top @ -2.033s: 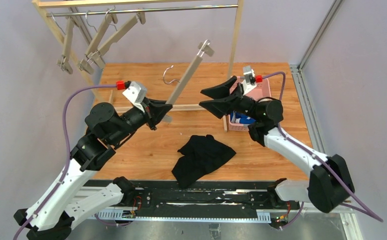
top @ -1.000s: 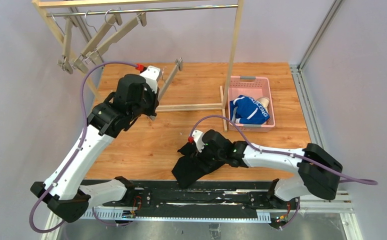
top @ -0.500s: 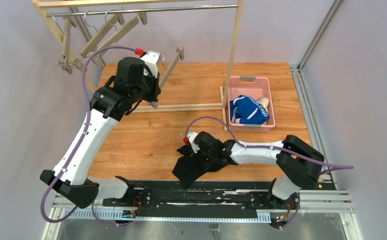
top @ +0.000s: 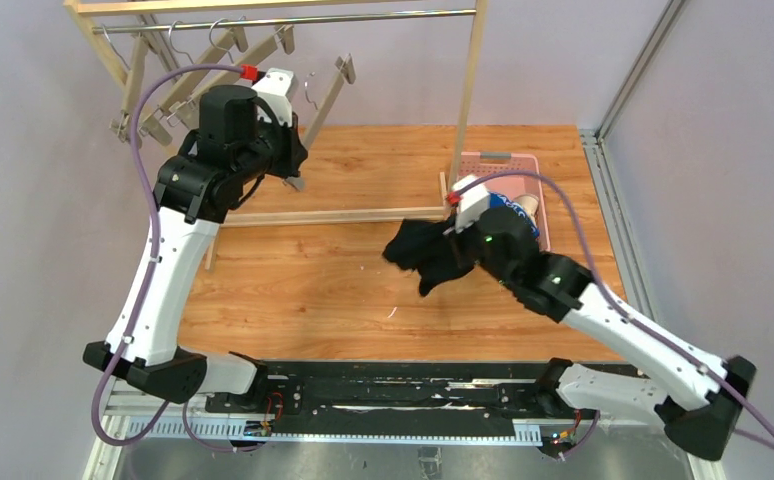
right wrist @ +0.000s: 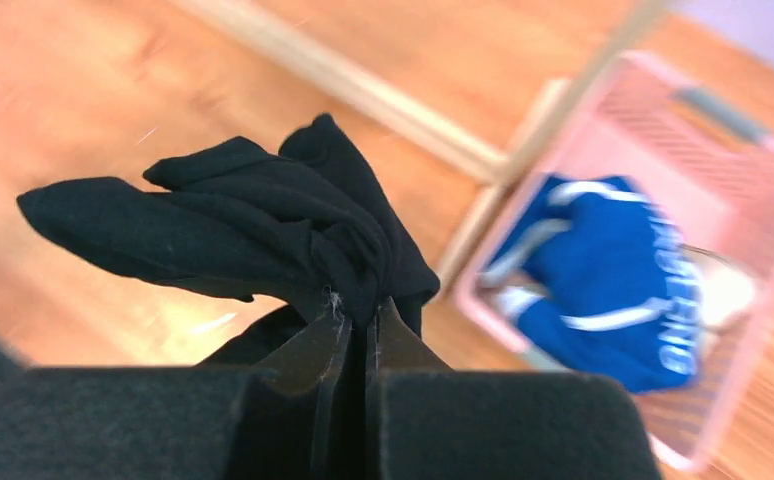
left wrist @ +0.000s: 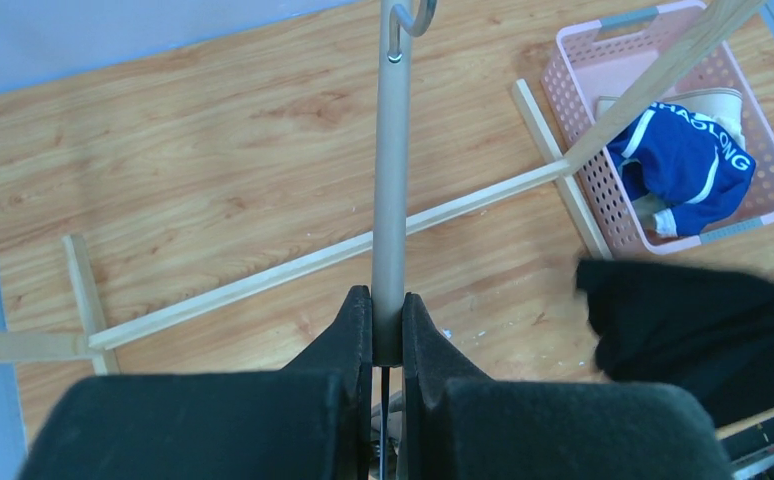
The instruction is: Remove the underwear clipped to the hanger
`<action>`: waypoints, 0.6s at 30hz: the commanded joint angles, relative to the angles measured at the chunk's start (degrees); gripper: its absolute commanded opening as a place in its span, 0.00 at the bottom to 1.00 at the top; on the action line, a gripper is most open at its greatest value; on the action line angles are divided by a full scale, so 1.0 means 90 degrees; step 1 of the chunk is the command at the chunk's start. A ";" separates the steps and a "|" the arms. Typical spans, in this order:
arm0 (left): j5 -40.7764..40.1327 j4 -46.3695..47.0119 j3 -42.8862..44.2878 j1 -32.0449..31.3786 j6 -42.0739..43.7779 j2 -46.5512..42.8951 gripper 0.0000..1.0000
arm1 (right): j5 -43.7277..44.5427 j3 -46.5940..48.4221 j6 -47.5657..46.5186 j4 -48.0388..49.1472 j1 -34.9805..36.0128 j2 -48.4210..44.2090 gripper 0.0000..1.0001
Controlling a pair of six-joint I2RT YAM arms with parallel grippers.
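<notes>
Overhead, the right gripper [top: 452, 247] is pinched fully closed on a fold of the black boxer briefs [top: 423, 252], which hang bunched above the wooden table [top: 303, 290], slightly toward 3 o'clock of its middle. From the pinch, the bundle's long axis runs toward 9 o'clock, and a loose tail droops toward 7 o'clock. In the right wrist view the fabric fans out from the closed fingertips toward 10 o'clock.

The pink basket [top: 498, 157] sits at the table's 2 o'clock, just past the held briefs. Inside it the blue boxer briefs [left wrist: 678, 160] lie crumpled with their white lettering up. The cream briefs [left wrist: 711, 100] sit against them at their 2 o'clock side.

The left gripper [top: 295, 172], at the table's 11 o'clock, is clamped tight on the lower end of the clip hanger [top: 325, 108]. The hanger's bar is tilted, its long axis running from 7 o'clock up to 1 o'clock. Its wire hook [left wrist: 409, 18] sits partway along the bar, and nothing hangs from it. Other bare hangers [top: 188, 85] dangle from the wooden rack [top: 471, 80] at 11 o'clock.
</notes>
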 commanded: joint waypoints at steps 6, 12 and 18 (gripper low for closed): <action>0.0222 -0.0080 0.0501 0.0055 0.0153 0.0122 0.00 | -0.0106 0.0783 -0.0889 -0.0125 -0.2639 -0.0488 0.01; 0.0263 -0.0105 0.0654 0.0055 0.0189 0.0205 0.00 | -0.0762 0.1193 -0.0746 0.0444 -0.3707 0.0224 0.01; 0.0311 -0.0184 0.0717 0.0058 0.0345 0.0319 0.00 | -0.1423 0.1585 -0.0400 0.0827 -0.4457 0.0960 0.01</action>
